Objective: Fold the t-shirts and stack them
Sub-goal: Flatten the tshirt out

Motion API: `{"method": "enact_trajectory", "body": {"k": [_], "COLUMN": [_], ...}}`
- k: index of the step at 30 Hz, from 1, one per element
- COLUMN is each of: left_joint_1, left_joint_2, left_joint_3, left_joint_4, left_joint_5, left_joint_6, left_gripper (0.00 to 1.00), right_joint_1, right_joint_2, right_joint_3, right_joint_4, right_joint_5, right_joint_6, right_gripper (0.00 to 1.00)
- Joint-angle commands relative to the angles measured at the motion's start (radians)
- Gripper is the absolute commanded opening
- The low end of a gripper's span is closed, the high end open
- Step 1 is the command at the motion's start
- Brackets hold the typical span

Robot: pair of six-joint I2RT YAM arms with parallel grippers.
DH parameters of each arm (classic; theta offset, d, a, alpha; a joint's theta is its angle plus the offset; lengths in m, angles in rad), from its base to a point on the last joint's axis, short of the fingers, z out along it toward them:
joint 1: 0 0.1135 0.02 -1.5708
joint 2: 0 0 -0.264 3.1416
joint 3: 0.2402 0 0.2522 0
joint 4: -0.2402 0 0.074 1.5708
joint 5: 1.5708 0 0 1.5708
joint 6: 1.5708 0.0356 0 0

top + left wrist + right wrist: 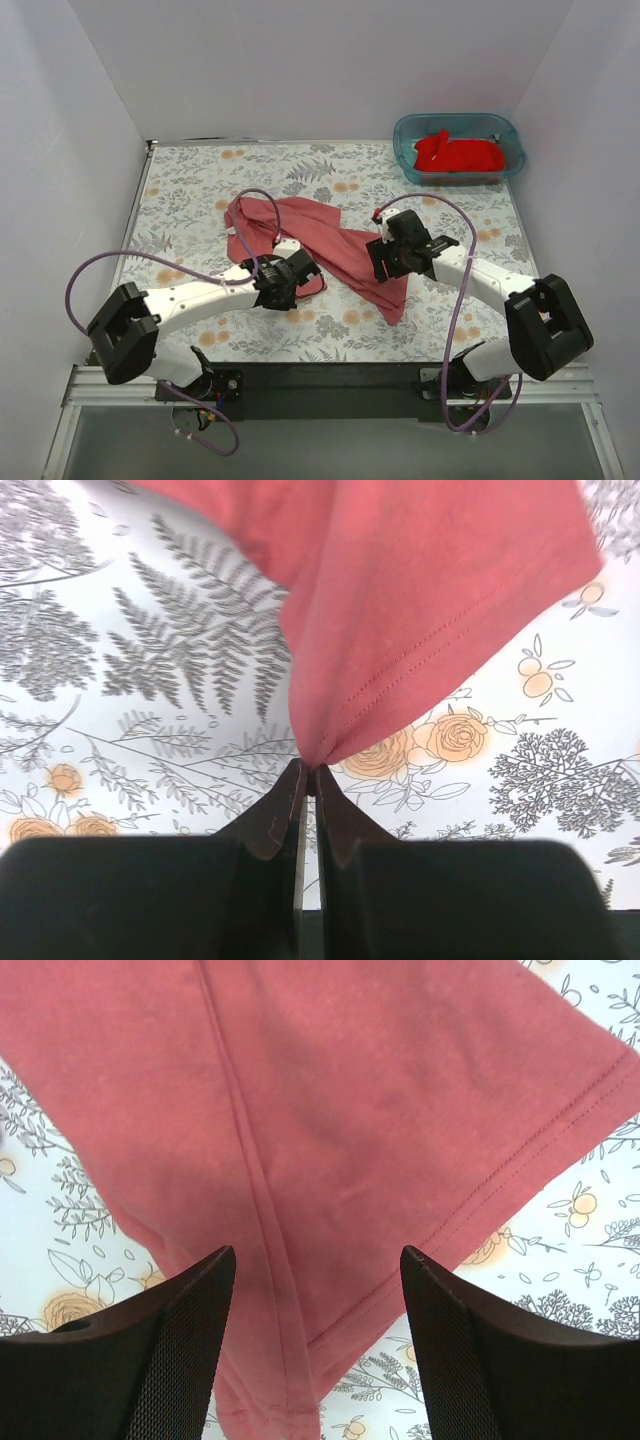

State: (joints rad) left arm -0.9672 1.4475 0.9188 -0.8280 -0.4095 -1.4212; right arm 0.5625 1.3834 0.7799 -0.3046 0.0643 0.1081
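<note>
Your left gripper (308, 776) is pinched on the salmon-red t-shirt (335, 245). Its fingers are together on a stitched edge, and the cloth gathers to a point right at the tips. That shirt sprawls crumpled across the middle of the tabletop (190, 185), running on a slant from the left of centre down toward the near right. The pinch sits on its near side. Your right gripper (318, 1256) is over the shirt's right-hand part with its fingers wide apart. A seam and a stitched hem show in the gap between them, and you can't tell from here whether the tips touch the fabric. Up in the far right corner, the brighter red t-shirt (458, 154) lies bundled inside the teal tub (404, 131), well apart from both arms.
</note>
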Motion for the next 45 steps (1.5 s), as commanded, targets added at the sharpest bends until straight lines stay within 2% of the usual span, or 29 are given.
{"method": "enact_trajectory", "body": {"k": [1, 7, 13, 17, 18, 19, 20, 22, 29, 33, 38, 39, 43, 45], "left_joint_1": [0.03, 0.094, 0.217, 0.297, 0.304, 0.314, 0.329, 0.347, 0.369, 0.397, 0.433, 0.441, 0.458, 0.459], "left_joint_2": [-0.127, -0.236, -0.305, -0.311, -0.309, -0.308, -0.299, -0.292, -0.351, -0.375, -0.397, -0.406, -0.469, -0.507], "left_joint_3": [-0.057, -0.156, -0.199, -0.21, -0.213, -0.215, -0.213, -0.212, -0.158, -0.028, 0.092, 0.104, 0.167, 0.176], "left_joint_4": [-0.007, 0.089, 0.142, 0.168, 0.176, 0.178, 0.179, 0.179, 0.141, 0.055, -0.094, -0.111, -0.166, -0.165], "left_joint_5": [-0.083, -0.034, 0.037, 0.087, 0.101, 0.109, 0.113, 0.124, 0.08, 0.022, -0.165, -0.187, -0.258, -0.259], "left_joint_6": [-0.042, -0.021, 0.019, 0.048, 0.053, 0.059, 0.062, 0.07, 0.071, 0.113, 0.165, 0.172, 0.183, 0.195], "left_gripper": [0.0, 0.0, 0.0, 0.0, 0.0, 0.0, 0.0, 0.0, 0.0, 0.0, 0.0, 0.0, 0.0, 0.0], "right_joint_1": [-0.013, -0.019, -0.027, -0.047, -0.05, -0.055, -0.062, -0.073, -0.147, -0.217, -0.289, -0.297, -0.309, -0.309], "right_joint_2": [0.037, 0.141, 0.221, 0.287, 0.296, 0.305, 0.319, 0.327, 0.246, 0.207, 0.307, 0.33, 0.414, 0.448], "right_joint_3": [0.07, 0.11, 0.12, 0.145, 0.151, 0.166, 0.174, 0.202, 0.369, 0.49, 0.689, 0.756, 0.853, 0.89], "right_joint_4": [0.025, 0.007, 0.002, -0.007, -0.011, -0.014, -0.017, -0.039, -0.119, -0.136, -0.178, -0.189, -0.194, -0.195], "right_joint_5": [-0.007, -0.041, -0.032, -0.037, -0.038, -0.04, -0.037, -0.026, 0.049, 0.075, 0.081, 0.083, 0.077, 0.043], "right_joint_6": [-0.001, -0.004, -0.005, -0.005, -0.007, -0.007, -0.007, -0.01, -0.024, 0.002, -0.013, -0.007, 0.001, -0.001], "right_gripper": [0.73, 0.68, 0.62, 0.45, 0.35, 0.29, 0.16, 0.01, 0.01, 0.01, 0.01, 0.01, 0.01, 0.15]}}
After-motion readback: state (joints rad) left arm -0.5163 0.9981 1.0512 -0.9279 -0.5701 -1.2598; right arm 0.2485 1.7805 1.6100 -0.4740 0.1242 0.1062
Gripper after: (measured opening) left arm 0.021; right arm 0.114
